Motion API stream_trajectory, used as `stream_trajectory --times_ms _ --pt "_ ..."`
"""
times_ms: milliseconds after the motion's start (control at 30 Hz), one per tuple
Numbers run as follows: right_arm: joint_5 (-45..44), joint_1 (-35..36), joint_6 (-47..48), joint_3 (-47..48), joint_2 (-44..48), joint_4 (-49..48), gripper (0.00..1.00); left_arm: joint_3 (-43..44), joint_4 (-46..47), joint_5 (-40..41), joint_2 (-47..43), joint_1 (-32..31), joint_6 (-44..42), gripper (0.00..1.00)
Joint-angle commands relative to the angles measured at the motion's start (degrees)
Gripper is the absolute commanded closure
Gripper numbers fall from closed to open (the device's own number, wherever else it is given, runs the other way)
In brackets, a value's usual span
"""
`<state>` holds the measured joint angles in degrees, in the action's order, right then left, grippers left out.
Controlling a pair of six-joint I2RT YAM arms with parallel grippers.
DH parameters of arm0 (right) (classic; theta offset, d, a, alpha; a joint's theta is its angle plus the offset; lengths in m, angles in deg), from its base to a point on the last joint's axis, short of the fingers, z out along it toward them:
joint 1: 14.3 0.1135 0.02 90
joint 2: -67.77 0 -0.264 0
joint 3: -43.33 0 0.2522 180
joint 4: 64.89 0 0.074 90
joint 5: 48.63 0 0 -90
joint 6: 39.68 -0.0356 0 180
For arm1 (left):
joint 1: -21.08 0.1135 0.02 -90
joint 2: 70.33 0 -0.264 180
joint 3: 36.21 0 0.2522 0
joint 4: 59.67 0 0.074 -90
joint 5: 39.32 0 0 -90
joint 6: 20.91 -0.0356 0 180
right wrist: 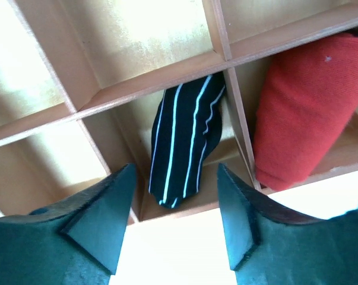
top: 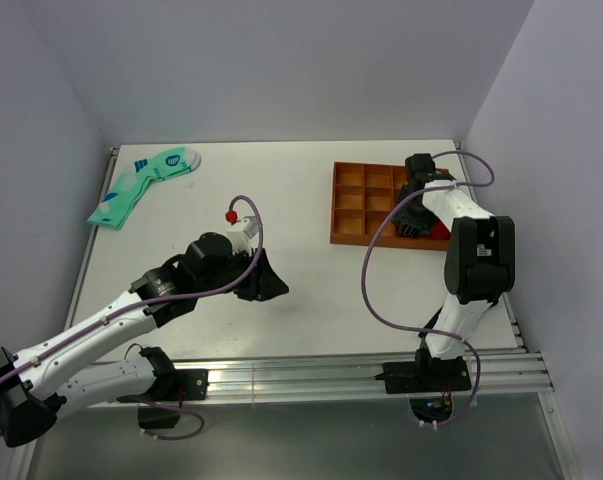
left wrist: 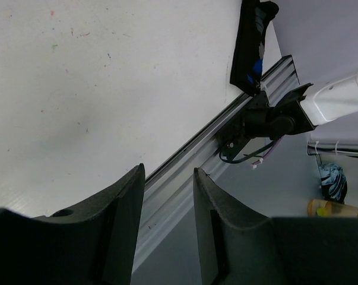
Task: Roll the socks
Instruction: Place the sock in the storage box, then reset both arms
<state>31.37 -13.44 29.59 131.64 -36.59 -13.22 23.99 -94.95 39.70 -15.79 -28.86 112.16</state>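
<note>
Socks [right wrist: 184, 142]: black with thin white stripes, bundle lying in edge compartment of wooden tray [top: 351, 238], on right far part of table [top: 311, 300]. Right jaws just above this compartment, standing apart; bundle seen in gap between them, not clamped. Red sock [right wrist: 303, 113] in next compartment, to right in wrist view. Left jaws over middle of table, apart, nothing between them. Mint-green socks [top: 141, 187] flat at far left corner, well apart from both arms.
</note>
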Motion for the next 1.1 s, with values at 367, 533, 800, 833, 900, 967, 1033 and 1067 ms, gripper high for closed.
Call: stream_trajectory --times_ms 367,533,800,833,900,967,1033,1067 --pt "1.02 0.28 -0.71 -1.77 15.30 2.08 0.24 3.83 -0.19 3.07 -0.58 0.19 -1.67 0.56" --pt "4.63 0.63 -0.54 -5.19 23.75 1.46 0.08 5.07 -2.21 7.89 -1.98 0.27 -1.58 0.55" --pt "13.77 2.12 0.60 -13.27 44.04 -2.31 0.00 7.18 -8.62 17.30 -6.72 0.27 -2.37 0.55" --pt "14.74 3.00 0.78 -15.02 45.89 -3.01 0.00 7.18 -9.24 18.62 -7.34 0.27 -2.46 0.55" --pt "15.36 4.05 0.34 -16.62 50.55 -3.63 0.00 7.18 -10.99 21.96 -9.35 0.27 -2.90 0.55" --pt "17.90 6.33 0.08 -19.69 54.76 -5.83 0.00 7.00 -12.05 24.94 -10.68 0.27 -3.08 0.55" --pt "17.04 8.35 -0.62 -22.14 58.10 -7.23 0.00 7.09 -13.98 26.53 -12.53 0.27 -3.25 0.55" --pt "16.68 10.98 -0.89 -22.86 59.00 -7.41 0.00 7.09 -14.34 28.54 -13.14 0.27 -3.34 0.55"
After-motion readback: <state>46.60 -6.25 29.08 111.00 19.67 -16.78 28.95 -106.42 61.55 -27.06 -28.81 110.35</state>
